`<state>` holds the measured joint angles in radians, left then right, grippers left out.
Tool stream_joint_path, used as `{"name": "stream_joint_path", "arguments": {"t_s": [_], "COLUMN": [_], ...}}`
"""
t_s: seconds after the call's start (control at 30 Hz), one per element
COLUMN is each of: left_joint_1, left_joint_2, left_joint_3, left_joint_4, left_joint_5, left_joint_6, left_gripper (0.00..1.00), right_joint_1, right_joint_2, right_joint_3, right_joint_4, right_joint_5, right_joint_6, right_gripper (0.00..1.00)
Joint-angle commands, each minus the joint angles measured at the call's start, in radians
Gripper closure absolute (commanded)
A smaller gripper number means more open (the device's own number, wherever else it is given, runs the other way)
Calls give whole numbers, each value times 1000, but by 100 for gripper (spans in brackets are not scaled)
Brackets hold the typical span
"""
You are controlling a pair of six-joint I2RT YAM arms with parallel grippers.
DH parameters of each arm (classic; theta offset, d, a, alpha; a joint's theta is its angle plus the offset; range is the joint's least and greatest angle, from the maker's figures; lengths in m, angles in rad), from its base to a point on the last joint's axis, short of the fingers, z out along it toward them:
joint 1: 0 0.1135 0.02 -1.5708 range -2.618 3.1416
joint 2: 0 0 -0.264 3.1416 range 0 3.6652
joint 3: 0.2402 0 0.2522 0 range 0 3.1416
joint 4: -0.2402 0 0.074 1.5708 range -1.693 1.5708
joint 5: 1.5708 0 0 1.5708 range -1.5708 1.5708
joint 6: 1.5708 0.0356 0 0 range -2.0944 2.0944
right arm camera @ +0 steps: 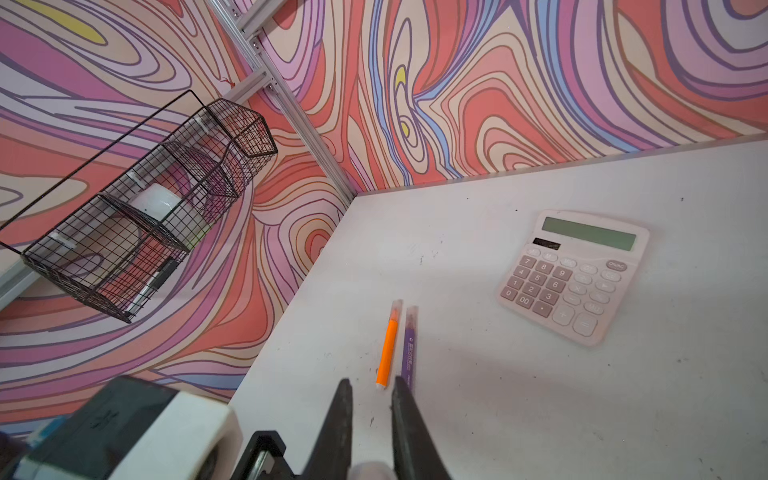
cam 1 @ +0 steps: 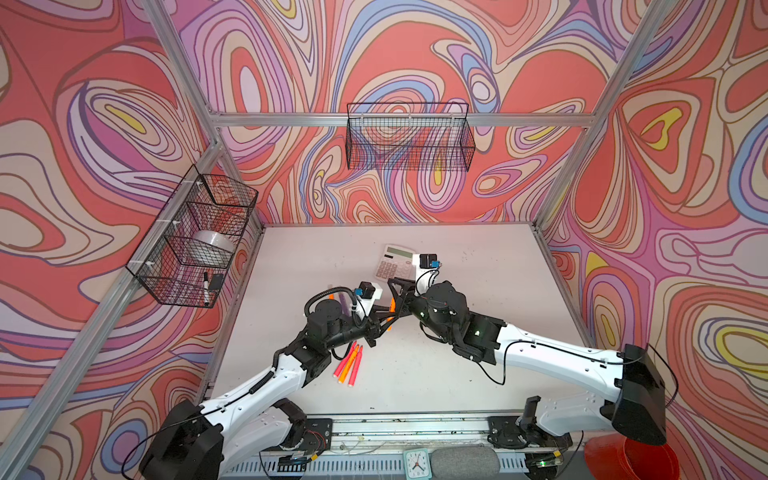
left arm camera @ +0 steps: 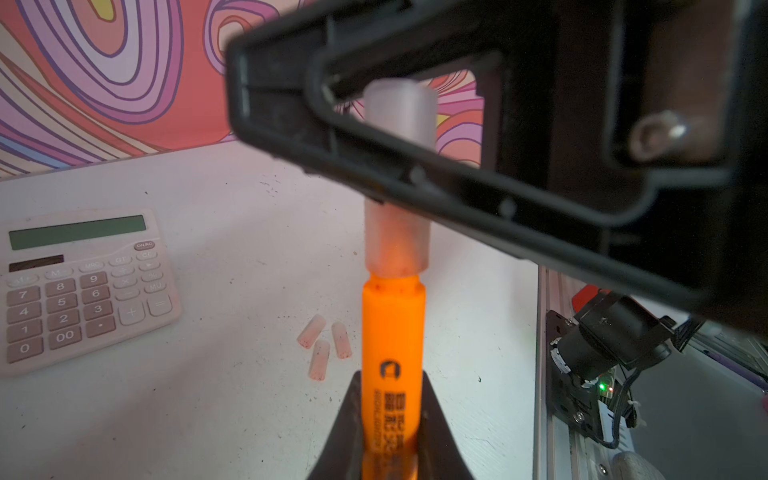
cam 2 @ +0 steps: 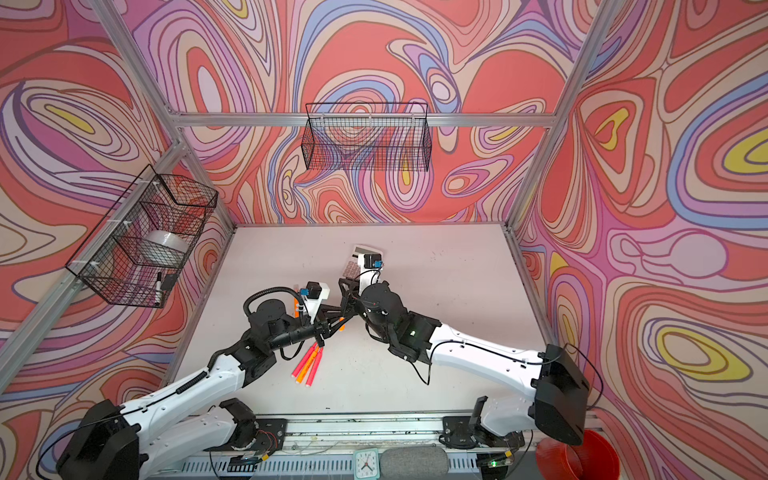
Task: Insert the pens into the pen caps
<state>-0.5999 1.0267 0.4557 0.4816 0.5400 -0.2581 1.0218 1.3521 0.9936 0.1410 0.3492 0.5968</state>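
My left gripper is shut on an orange pen and holds it above the table. A translucent pen cap sits over the pen's tip. My right gripper is shut on that cap, which sits deep between its jaws. In both top views the two grippers meet mid-table. Three loose caps lie on the table below. Two pink-red pens and an orange one lie uncapped near the left arm. A capped orange pen and a capped purple pen lie side by side.
A pink calculator lies behind the grippers. A wire basket on the left wall holds a tape roll and a black-capped marker. Another wire basket hangs on the back wall. A small clock stands at the front rail.
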Motion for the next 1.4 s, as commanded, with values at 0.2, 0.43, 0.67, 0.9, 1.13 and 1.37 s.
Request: {"name": "stream_joint_path", "arguments": {"t_s": [0.2, 0.43, 0.67, 0.9, 1.13, 1.37], "left_joint_1": [18, 25, 25, 2, -94, -107], "left_joint_2": [-28, -40, 7, -75, -168, -211], "left_joint_3": [9, 32, 143, 167, 170, 179], "left_joint_4": [174, 262, 286, 95, -7, 20], "left_joint_5": [67, 139, 193, -128, -469, -435], "left_joint_6": [-122, -184, -211, -22, 186, 112], "left_gripper": [100, 100, 100, 100, 100, 100], "right_joint_1": [36, 35, 35, 63, 169, 202], "right_joint_2": [-89, -199, -242, -248, -153, -76], "right_joint_3": [-179, -271, -286, -207, -114, -129], "right_joint_4": [87, 190, 186, -56, -153, 6], "right_joint_5": [-187, -376, -450, -213, -61, -127], "right_joint_6": [-19, -87, -109, 40, 90, 0], "right_gripper": [100, 100, 100, 100, 100, 100]}}
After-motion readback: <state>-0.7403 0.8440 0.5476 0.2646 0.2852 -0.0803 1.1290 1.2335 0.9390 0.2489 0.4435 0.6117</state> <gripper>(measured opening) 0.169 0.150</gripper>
